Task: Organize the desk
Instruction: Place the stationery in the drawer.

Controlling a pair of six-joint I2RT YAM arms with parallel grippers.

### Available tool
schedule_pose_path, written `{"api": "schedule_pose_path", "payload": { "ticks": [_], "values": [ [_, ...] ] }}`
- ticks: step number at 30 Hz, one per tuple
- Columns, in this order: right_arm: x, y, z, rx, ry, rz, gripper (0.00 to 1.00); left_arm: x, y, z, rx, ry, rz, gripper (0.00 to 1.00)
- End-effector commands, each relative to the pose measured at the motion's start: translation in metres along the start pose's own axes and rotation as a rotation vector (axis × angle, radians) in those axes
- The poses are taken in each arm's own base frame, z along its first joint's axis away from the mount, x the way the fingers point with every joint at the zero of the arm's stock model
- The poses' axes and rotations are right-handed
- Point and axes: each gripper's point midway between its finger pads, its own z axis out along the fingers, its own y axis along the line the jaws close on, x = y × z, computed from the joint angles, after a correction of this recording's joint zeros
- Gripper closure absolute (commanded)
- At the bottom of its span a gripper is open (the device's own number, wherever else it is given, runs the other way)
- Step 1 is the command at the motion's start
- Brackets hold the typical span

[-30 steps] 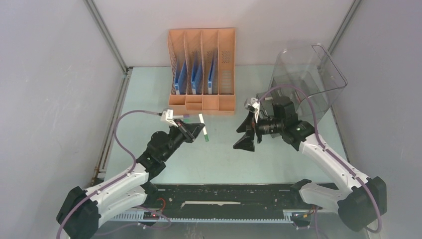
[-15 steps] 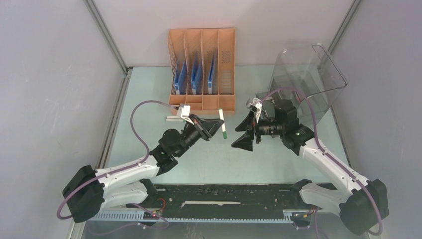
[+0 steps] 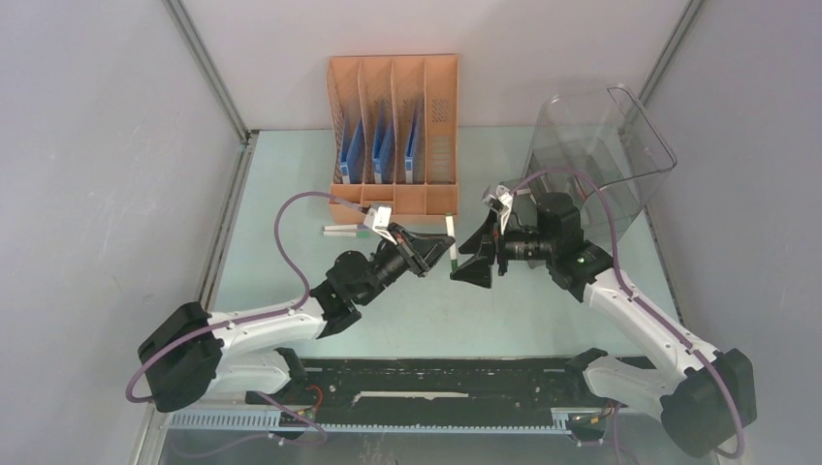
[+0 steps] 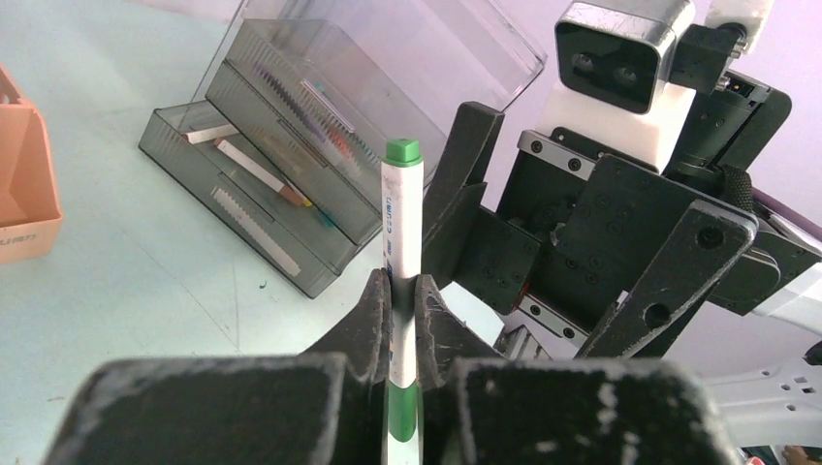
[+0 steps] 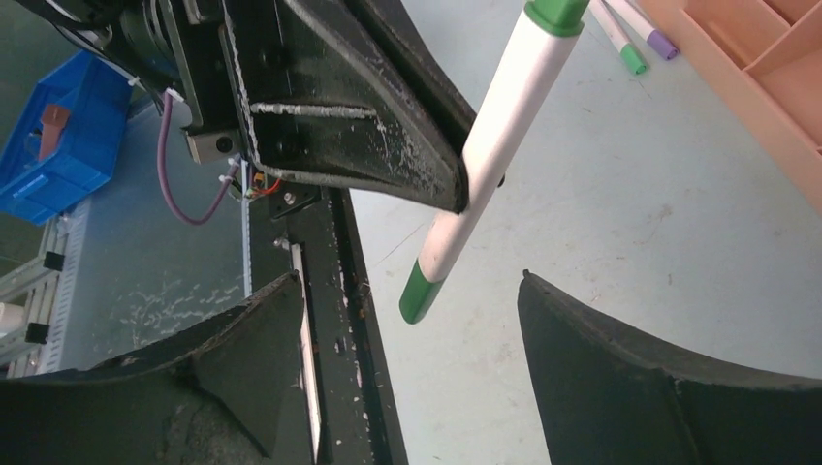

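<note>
The pale mint-green desk (image 3: pixel 281 184) holds both arms. My left gripper (image 3: pixel 439 248) is shut on a white marker with green ends (image 3: pixel 451 236) and holds it above the desk's middle. In the left wrist view the marker (image 4: pixel 399 218) stands up from between the pads (image 4: pixel 373 310), with the right gripper just behind it. My right gripper (image 3: pixel 474 258) is open and faces the marker from the right. In the right wrist view the marker (image 5: pixel 490 145) hangs with its green end between my spread fingers (image 5: pixel 582 339), touching neither.
An orange four-slot file rack (image 3: pixel 393 136) with blue folders stands at the back. A clear smoky drawer bin (image 3: pixel 596 145) sits back right; its drawers (image 4: pixel 276 170) hold pens. Two more markers (image 3: pixel 344 231) lie in front of the rack's left end, also seen in the right wrist view (image 5: pixel 625 34).
My left arm has swung right with the marker, from the desk's left-middle to just in front of the open right gripper. The right gripper has barely moved.
</note>
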Motion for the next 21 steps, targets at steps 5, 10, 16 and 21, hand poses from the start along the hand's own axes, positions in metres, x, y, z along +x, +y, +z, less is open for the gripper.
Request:
{"api": "schedule_pose_path", "payload": {
  "ticks": [5,10,16,21],
  "values": [
    [-0.0130,0.0009,-0.0005,0.002,-0.042,0.007,0.23,-0.0215,-0.0304,0.0133,0.085,-0.075,0.008,1.00],
    [-0.0141,-0.0001,-0.0013,0.007,-0.046,0.014,0.40,-0.0188,-0.0322,0.0146,0.092,-0.069,0.006,1.00],
    [-0.0148,-0.0001,-0.0018,0.005,-0.049,0.015,0.75,-0.0165,-0.0339,0.0160,0.098,-0.063,0.000,0.96],
    [-0.0158,-0.0012,-0.0035,0.011,-0.053,0.003,1.00,-0.0176,-0.0323,0.0138,0.090,-0.068,0.001,0.76]
  ]
}}
